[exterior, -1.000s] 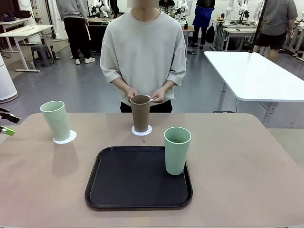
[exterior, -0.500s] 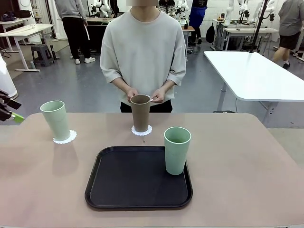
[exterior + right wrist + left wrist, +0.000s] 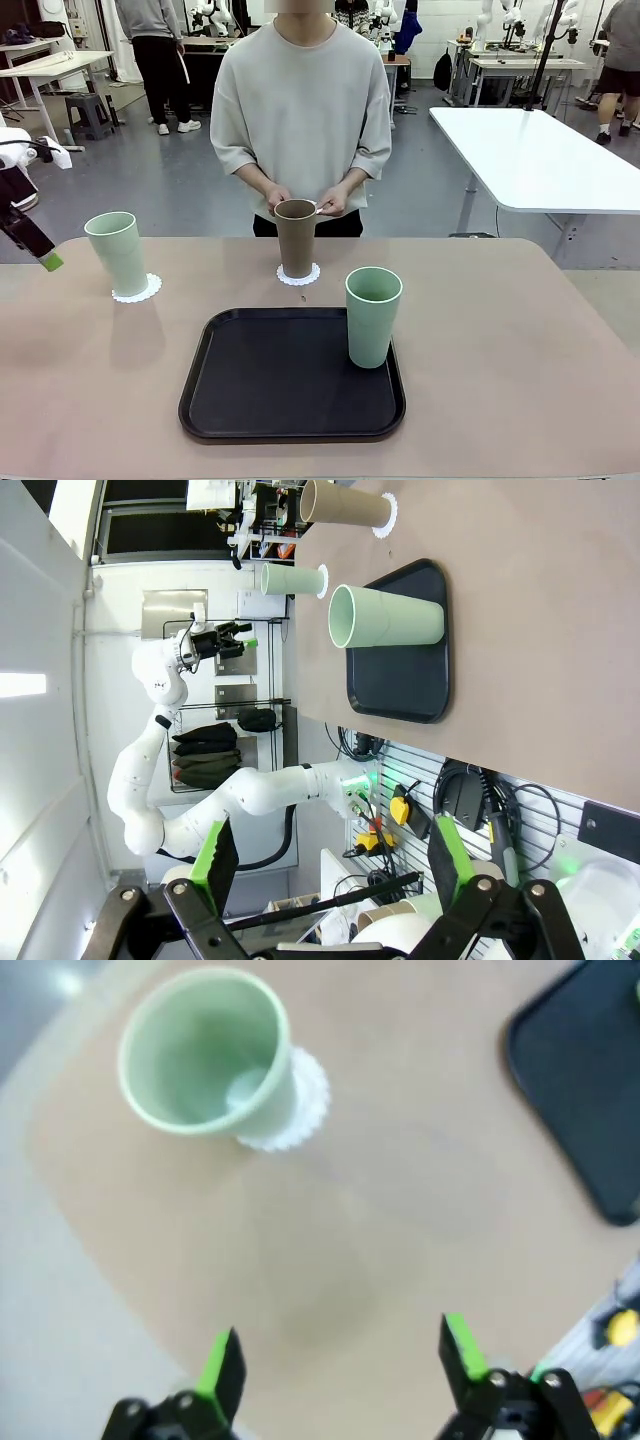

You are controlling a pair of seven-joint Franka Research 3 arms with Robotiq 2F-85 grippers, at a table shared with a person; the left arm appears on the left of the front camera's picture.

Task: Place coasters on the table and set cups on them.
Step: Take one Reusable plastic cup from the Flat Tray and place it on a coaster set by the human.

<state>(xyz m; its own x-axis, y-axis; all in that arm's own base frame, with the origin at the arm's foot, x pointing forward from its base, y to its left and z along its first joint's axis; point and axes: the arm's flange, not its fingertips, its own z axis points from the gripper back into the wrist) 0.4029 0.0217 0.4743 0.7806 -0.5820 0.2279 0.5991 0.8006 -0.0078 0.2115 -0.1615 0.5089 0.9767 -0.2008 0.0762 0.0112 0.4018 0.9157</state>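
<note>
A pale green cup (image 3: 118,252) stands on a lacy white coaster (image 3: 138,291) at the left of the tan table (image 3: 520,340). At the far middle, a brown cup (image 3: 296,238) stands on another coaster (image 3: 299,277). A second pale green cup (image 3: 372,316) stands on the right side of the black tray (image 3: 280,385). My left gripper (image 3: 45,258) hovers at the left edge, open and empty. From its wrist it looks down on the left cup (image 3: 205,1055) and coaster (image 3: 303,1110), fingers (image 3: 222,1365) spread wide. My right gripper (image 3: 330,865) is open and empty, far from the cups (image 3: 385,615).
A person stands at the far side with both hands (image 3: 333,200) together just behind the brown cup's rim, holding something small and white. A glossy white table (image 3: 540,155) stands at the back right. The tray's left half is bare.
My left gripper has risen and moved in at the picture's left edge, toward the left cup. The cups, coasters and the person's hands have not moved.
</note>
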